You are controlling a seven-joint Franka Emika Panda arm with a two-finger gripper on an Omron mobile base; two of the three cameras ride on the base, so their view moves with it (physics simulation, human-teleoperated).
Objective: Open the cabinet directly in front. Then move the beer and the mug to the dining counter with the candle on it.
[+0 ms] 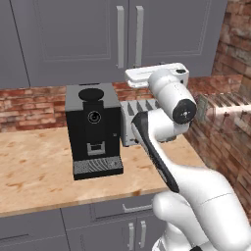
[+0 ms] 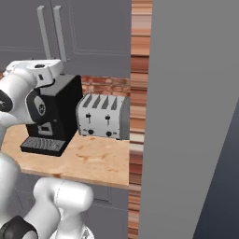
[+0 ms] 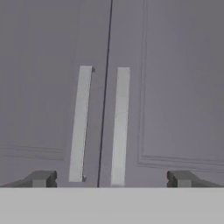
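cabinet doors shut, claw released and aimed at the handles

left base view: the cabinet [image 1: 78,39] hung above the coffee machine [image 1: 93,130], arm folded, hand raised toward it. right base view: its bar handles [image 2: 51,32] looked rigid and smooth, best gripped mid-length. hand view: the gripper [image 3: 111,178] faced both handles, jaws wide, apart from them.

The pale, blotchy wood-grain table [image 1: 39,171] runs along a red brick wall. A boxy black coffee machine [image 1: 93,130] stands on it towards the back. Just beside that, further into the corner, sits a silver four-slot metal toaster [image 2: 103,116], also resting on the wood.
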